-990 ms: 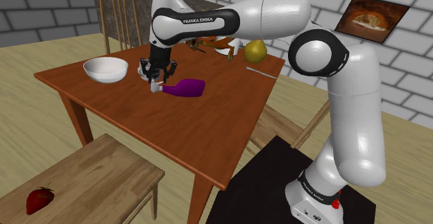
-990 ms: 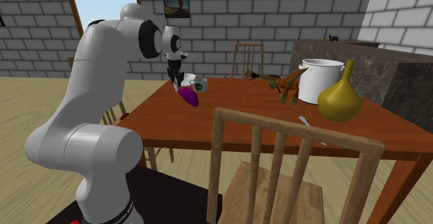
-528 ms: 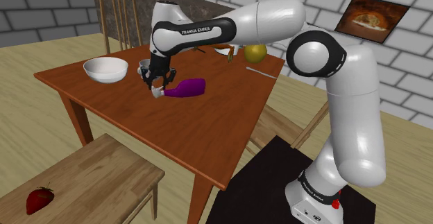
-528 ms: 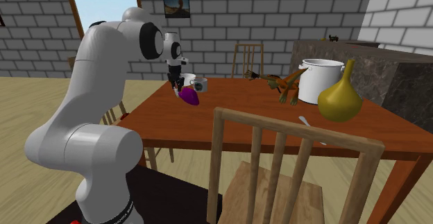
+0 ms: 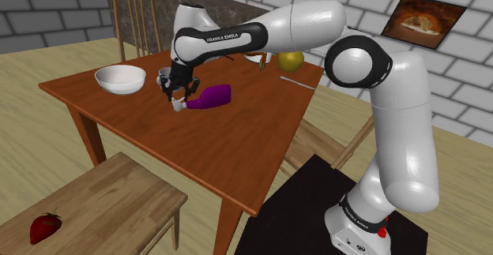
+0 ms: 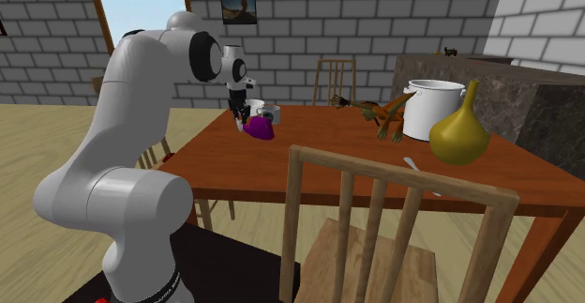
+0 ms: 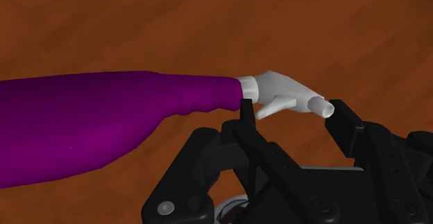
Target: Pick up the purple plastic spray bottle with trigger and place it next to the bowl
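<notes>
Right at the fingertips, the gripper [image 7: 291, 109] is spread. Its two black fingers [image 7: 245, 109] straddle the white trigger head [image 7: 281, 91] of the spray bottle [image 7: 104, 122]. The bottle lies on its side on the table [image 7: 208, 21], purple body trailing off to one side of the fingers. I can't see either finger pressing in, so I'd call the pick not yet made. Closing, lifting, carrying and setting down are all left to do.

Out past the gripper, opposite the bottle's body, sits the white bowl [image 5: 121, 78]. It is near but apart, so it looks like a short trip. The wrist view gives the finger gap around the trigger, while the shoulder view gives the bowl and the route to it. The second exterior view adds a pot [image 6: 433, 109] and a yellow gourd [image 6: 458, 132] well beyond the gripper, clear of the path.
</notes>
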### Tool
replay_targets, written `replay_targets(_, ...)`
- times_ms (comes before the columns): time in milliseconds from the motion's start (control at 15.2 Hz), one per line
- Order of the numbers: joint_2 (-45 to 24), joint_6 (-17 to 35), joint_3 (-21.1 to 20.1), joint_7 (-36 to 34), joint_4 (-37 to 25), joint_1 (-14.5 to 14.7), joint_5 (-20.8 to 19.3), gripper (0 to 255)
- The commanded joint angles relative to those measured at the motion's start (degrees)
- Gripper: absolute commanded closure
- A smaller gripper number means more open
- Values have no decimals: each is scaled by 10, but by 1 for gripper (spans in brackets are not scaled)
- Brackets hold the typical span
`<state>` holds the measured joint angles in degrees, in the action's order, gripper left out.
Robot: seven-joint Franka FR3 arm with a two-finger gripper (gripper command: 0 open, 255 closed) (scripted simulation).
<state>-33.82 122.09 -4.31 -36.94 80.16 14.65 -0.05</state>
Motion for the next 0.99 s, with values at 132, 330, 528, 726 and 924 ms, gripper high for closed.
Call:
replay_targets(132,-13,2,-1,0,17,1,1,255)
replay_targets(330,-24,-8,0,4,-3,-2,1,0)
replay_targets(528,-43,-30,1,6,-44,-2,1,0)
replay_targets(726,5,-26,-1,1,8,0,2,0)
replay_targets(924,19,-52,-2,1,-4,-2,3,0)
